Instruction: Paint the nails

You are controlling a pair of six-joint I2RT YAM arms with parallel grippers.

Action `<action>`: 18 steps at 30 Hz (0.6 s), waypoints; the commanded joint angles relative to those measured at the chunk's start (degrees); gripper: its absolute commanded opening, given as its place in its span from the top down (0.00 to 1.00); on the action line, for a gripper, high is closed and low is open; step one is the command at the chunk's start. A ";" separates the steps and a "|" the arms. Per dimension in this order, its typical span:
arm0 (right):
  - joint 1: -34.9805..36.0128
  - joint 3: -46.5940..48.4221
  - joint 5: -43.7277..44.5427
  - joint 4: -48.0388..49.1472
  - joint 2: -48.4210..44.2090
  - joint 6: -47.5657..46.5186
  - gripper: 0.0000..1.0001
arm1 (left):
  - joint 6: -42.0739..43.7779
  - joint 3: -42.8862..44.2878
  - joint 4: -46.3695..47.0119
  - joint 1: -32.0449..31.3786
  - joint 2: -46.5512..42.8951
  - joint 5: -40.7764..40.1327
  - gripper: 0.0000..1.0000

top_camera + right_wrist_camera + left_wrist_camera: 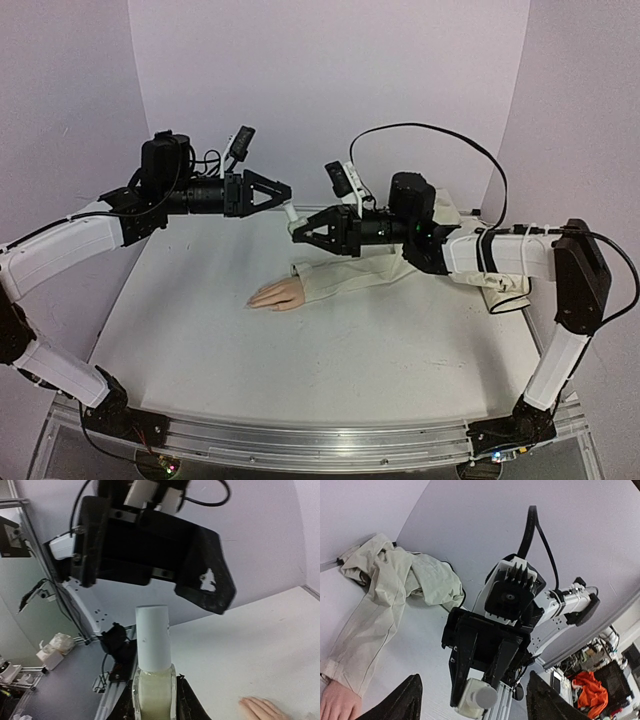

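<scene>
Top view. The left arm (70,245) and right arm (500,255) are held up over the white worktop (300,370), wrists facing each other near centre-rear. The fake hand (278,295), peach, lies palm down on the worktop approx. mid-table, fingertips toward the left side. A beige sleeve (350,278) runs from its wrist to the right and passes under the right arm. The nails (253,300) sit at those left-pointing fingertips and are too small to resolve individually in any view. Neither arm touches hand or sleeve; both wrists hang above it and farther from the bases.

Right wrist view. The right fingers (187,702) pinch a small glass bottle (152,690) by its body, one finger each side; contents pale, yellowish. Its white cap (152,635) is on and projects beyond the fingertips. In the top view the cap points up and left, toward the tip of the left arm.

Left wrist view. The left fingers (407,700) are spread wide; bottle and right wrist are seen through the gap btw. them. They stand near the cap, slightly above it. The right wrist view shows a gap there, i.e. no contact.

Bkgd: pale lilac walls (330,90) on three sides. The sleeve's far end is bunched against the rear wall (left wrist view).
</scene>
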 commanded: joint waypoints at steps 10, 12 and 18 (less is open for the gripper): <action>0.42 3.82 -6.31 13.48 0.45 10.84 1.00 | 3.57 0.24 7.13 -3.23 -0.52 7.46 0.62; 0.42 3.65 -6.17 13.63 0.54 10.88 1.00 | 3.53 -0.11 7.09 -3.23 -0.75 5.80 0.69; 0.41 2.02 0.65 10.68 -0.87 6.73 1.00 | 2.89 0.02 6.16 -3.23 -0.31 0.22 0.91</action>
